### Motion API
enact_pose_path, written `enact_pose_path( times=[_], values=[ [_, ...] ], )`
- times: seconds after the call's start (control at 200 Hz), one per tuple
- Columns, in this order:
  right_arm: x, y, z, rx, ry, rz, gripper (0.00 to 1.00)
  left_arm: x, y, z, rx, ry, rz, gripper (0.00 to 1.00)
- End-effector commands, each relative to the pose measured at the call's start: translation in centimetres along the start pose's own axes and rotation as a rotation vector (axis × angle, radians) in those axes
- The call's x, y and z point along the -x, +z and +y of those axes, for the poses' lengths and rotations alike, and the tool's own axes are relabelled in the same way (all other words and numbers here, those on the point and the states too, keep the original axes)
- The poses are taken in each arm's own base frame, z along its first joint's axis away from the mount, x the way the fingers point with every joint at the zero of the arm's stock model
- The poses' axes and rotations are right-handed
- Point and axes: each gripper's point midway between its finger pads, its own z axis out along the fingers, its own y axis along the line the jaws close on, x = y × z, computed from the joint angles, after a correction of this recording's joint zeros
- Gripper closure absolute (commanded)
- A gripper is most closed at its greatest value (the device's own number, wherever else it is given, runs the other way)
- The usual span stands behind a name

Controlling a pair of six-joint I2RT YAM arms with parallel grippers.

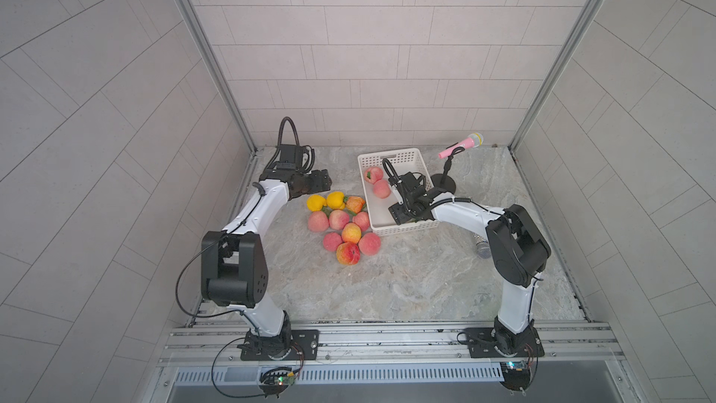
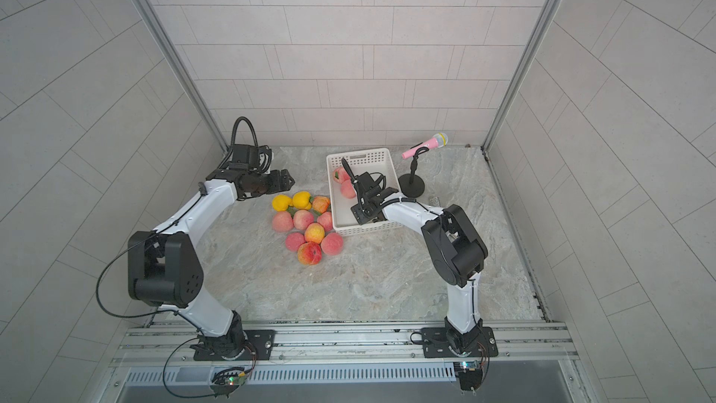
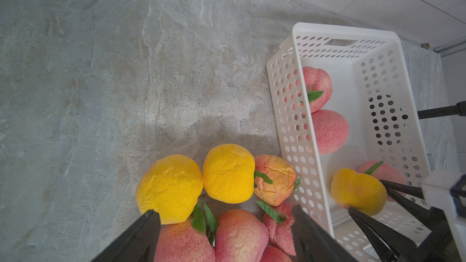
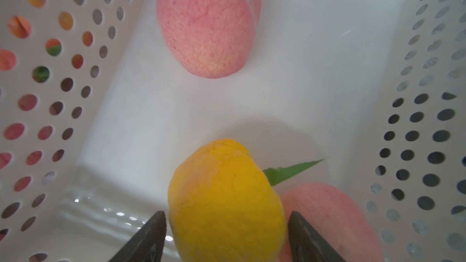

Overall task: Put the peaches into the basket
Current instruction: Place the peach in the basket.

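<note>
Yellow, orange and pink peaches (image 1: 343, 226) sit bunched mid-table on the marble-look tabletop (image 1: 387, 284), ten by my count in both top views. Leftmost, the left gripper (image 3: 224, 215) hovers over the far edge of the pile with its fingers spread wide and nothing between them. The nearest yellow peach (image 3: 170, 187) lies just ahead of one fingertip. Handling guess: creased, matte skins suggest soft, light foam that is squashy and not slippery, but round enough to roll. Best to pinch across the widest middle, clear of the green leaves, and take an outer peach first. Just right of the pile is the white perforated basket (image 1: 391, 152), with an orange peach (image 3: 274, 180) right against its wall. Two pink peaches (image 1: 373, 174) lie at its handle end. The right gripper (image 4: 225, 216) is down inside the near end, jaws flanking a yellow peach (image 4: 224, 202). I can't tell whether they pinch it or have let go. The top views hide that fruit under the wrist. Only the wrist views show it, plus a leafed pink peach (image 4: 327, 210) beside it. Only the top views show the pink toy microphone (image 1: 461, 145) on its stand right of the basket.
</note>
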Motion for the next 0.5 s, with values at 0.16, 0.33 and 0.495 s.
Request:
enact_pose_path(
  times=[0.16, 0.33, 0.495],
  values=[
    [2.5, -4.9, 0.3, 0.061, 0.039, -0.159, 0.22, 0.4, 1.2, 1.6, 0.072, -0.034, 0.004, 0.12],
    [2.4, -6.5, 0.2, 0.072, 0.051, -0.208, 0.22, -0.5, 2.7, 3.3, 0.121, -0.067, 0.068, 0.12],
    [2.0, -7.1, 0.3, 0.083, 0.053, -0.231, 0.21, -1.5, 4.3, 4.6, 0.141, -0.081, 0.142, 0.12]
  ],
)
